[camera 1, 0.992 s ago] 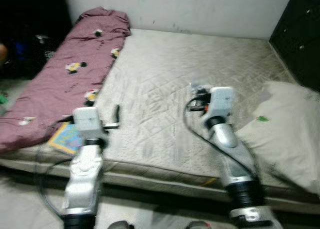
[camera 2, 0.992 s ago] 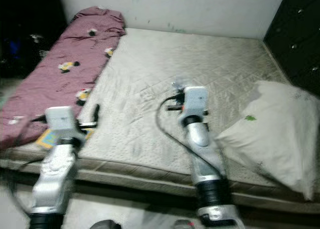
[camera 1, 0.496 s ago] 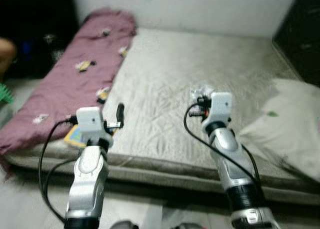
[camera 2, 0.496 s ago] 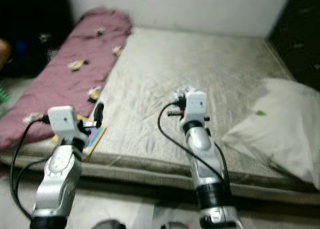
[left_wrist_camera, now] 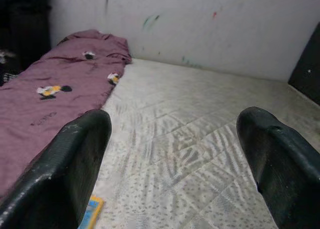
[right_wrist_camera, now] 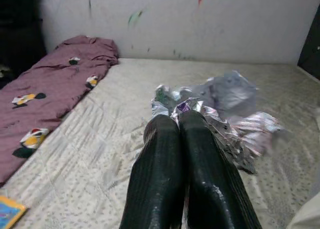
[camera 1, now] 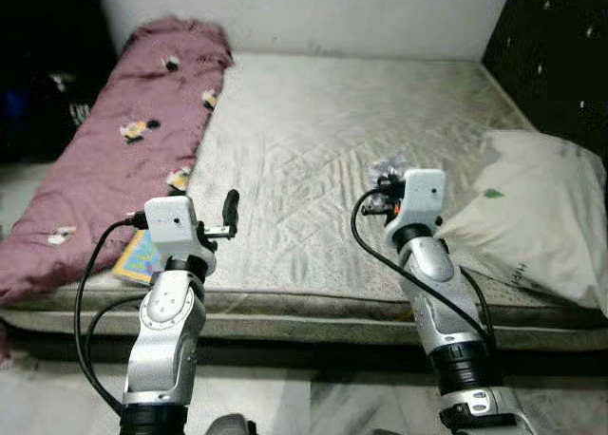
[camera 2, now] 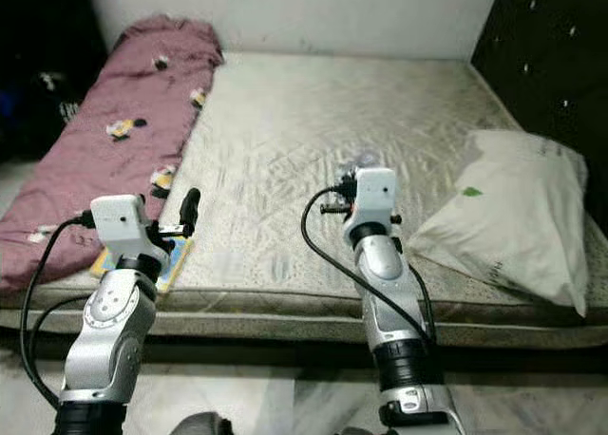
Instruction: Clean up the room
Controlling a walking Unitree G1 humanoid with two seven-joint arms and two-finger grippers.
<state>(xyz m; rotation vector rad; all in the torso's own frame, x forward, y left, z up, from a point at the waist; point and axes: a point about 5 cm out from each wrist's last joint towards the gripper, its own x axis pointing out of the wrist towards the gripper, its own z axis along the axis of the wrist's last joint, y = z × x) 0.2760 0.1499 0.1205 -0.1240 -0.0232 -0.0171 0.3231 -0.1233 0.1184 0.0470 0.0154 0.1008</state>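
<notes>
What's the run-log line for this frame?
right hand: shut on crumpled wrapper, above mattress | left hand: open, empty | book: mattress edge

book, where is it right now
The book lies at the mattress's near left edge, next to the maroon blanket, just beside the open left gripper.

Two silver jointed arms, each topped by a white boxy wrist block. Black cables loop off both. Left pincer [left_wrist_camera: 175, 174] and right pincer [right_wrist_camera: 180, 139]: long ribbed black fingers.
</notes>
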